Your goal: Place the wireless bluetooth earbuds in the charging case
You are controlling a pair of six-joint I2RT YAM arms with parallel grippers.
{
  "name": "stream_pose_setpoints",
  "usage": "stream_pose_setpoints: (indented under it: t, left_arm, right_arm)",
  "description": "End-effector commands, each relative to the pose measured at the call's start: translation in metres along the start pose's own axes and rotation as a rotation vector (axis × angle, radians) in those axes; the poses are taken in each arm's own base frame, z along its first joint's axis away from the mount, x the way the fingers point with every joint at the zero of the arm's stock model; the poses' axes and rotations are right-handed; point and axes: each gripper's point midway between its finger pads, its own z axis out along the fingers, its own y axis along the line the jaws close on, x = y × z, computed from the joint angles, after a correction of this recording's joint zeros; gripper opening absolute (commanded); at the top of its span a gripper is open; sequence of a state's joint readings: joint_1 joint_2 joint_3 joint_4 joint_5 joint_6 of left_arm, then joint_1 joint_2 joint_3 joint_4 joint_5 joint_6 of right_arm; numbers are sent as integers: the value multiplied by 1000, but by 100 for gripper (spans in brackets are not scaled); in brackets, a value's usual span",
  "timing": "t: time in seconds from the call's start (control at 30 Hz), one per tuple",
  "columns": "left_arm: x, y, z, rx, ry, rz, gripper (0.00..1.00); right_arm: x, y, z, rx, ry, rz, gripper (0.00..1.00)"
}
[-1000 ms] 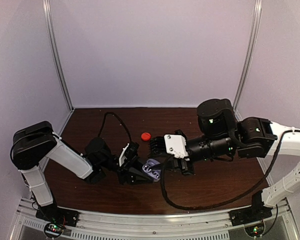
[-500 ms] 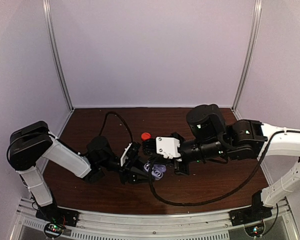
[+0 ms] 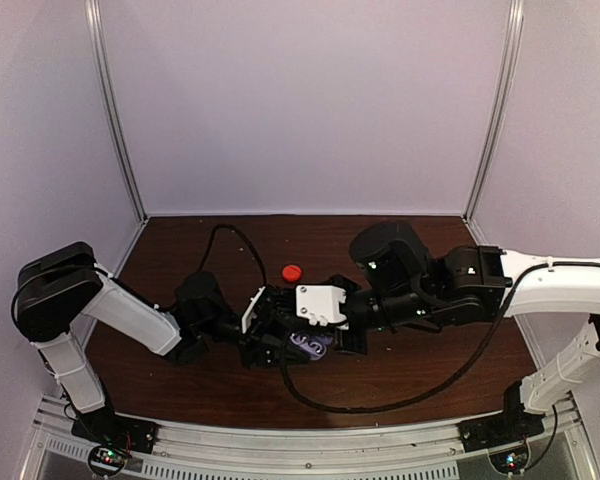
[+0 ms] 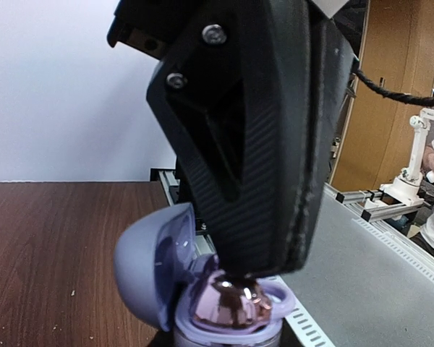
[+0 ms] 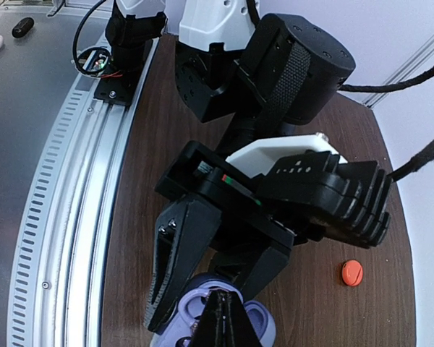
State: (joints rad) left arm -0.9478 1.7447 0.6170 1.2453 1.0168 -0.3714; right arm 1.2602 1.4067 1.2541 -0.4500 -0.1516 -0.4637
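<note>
I'm at the seating step. My left tool [image 3: 276, 340] grips the open lavender charging case [image 4: 148, 260]. My right tool [image 5: 218, 318], fingers closed together, rests its tip on the pink earbud [image 4: 228, 303] in its well. The next move calls for a gentle, straight press. I can read no writing anywhere.

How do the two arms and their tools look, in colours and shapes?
Both arms, left arm and right arm, have round black joints and white link shells. The left tool and right tool are black, with wedge-shaped fingers. A white block sits on the right wrist. A black cable loops along each arm.
</note>
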Motion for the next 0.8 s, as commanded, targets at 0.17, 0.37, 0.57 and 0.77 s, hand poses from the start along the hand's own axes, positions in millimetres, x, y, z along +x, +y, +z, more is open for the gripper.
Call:
stream_pose_setpoints:
  t: [0.17,0.37,0.57,0.77]
  left_arm:
    - [-20,0,-1,-11,-38,78,0]
    - [-22,-3,-3,-8,-44,88,0]
    - [-21,-2,-3,-9,-44,85,0]
    - [-20,0,-1,-7,-42,82,0]
  right_arm:
    - [11,-6,10,23,59,18,3]
    - [19,-8,12,43,94,21,3]
    - [8,-16,3,78,59,25,5]
    - [-15,-23,-10,90,-26,39,7]
